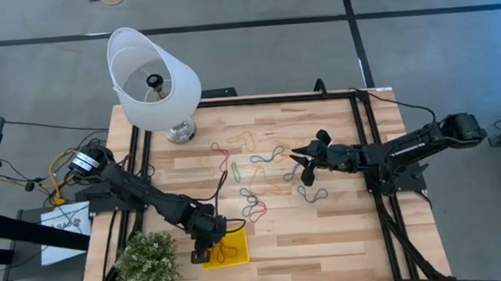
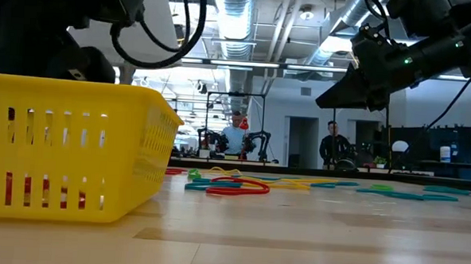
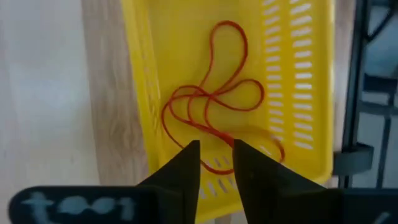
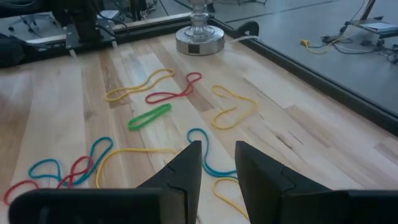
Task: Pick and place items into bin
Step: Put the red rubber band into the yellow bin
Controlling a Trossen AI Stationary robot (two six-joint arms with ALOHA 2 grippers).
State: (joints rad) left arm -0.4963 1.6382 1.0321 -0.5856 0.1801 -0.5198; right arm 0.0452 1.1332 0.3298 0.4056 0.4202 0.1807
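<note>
Barely begun, I judge: two red loops lie in the bin (image 3: 311,81) under the left tool (image 3: 216,163), fingers slightly parted, gripping nothing. Many loops (image 4: 149,116) remain at the worktop's (image 1: 326,232) centre, below the right tool (image 4: 216,163), parted and empty, hovering at three o'clock.

A wooden table (image 1: 326,232) is carrying scattered bands (image 1: 265,157), a yellow bin (image 1: 233,246), a lamp (image 1: 152,77) and a plant (image 1: 145,262).

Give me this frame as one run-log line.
left gripper: open, over bin | red bands lie in bin | right gripper: open, above loose bands on table
</note>
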